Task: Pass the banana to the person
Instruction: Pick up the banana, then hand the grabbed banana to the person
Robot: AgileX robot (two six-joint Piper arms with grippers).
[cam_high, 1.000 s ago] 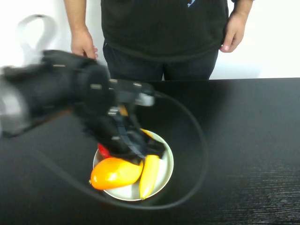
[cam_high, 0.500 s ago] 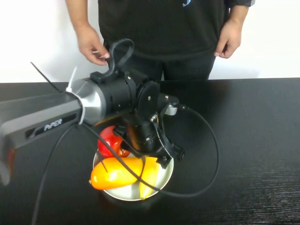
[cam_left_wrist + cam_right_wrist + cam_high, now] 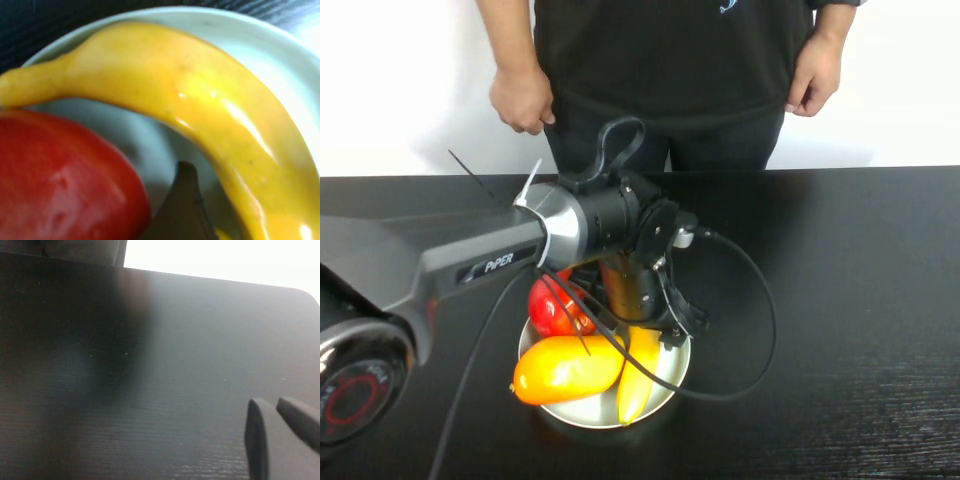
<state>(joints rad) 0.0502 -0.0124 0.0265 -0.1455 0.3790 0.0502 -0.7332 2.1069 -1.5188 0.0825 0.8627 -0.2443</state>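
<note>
The banana (image 3: 638, 375) lies on the white plate (image 3: 678, 365), between the orange-yellow mango (image 3: 565, 368) and the plate's right rim. My left gripper (image 3: 655, 322) is down over the banana's far end, next to the red apple (image 3: 552, 305). In the left wrist view the banana (image 3: 190, 95) fills the frame. One dark finger (image 3: 182, 202) sits between it and the apple (image 3: 60, 185), and the other finger is hidden. The left gripper (image 3: 240, 200) looks open astride the banana. The person (image 3: 665, 70) stands behind the table, hands at their sides. My right gripper (image 3: 275, 412) is shut and empty above bare table.
The black table (image 3: 850, 300) stretches to the right of the plate. The left arm's cable (image 3: 760, 320) loops over the table beside the plate. The table's far edge (image 3: 210, 277) meets a white wall.
My left arm has swung in and settled lower over the plate, its wrist now above the banana and apple. The person's hands have shifted slightly.
</note>
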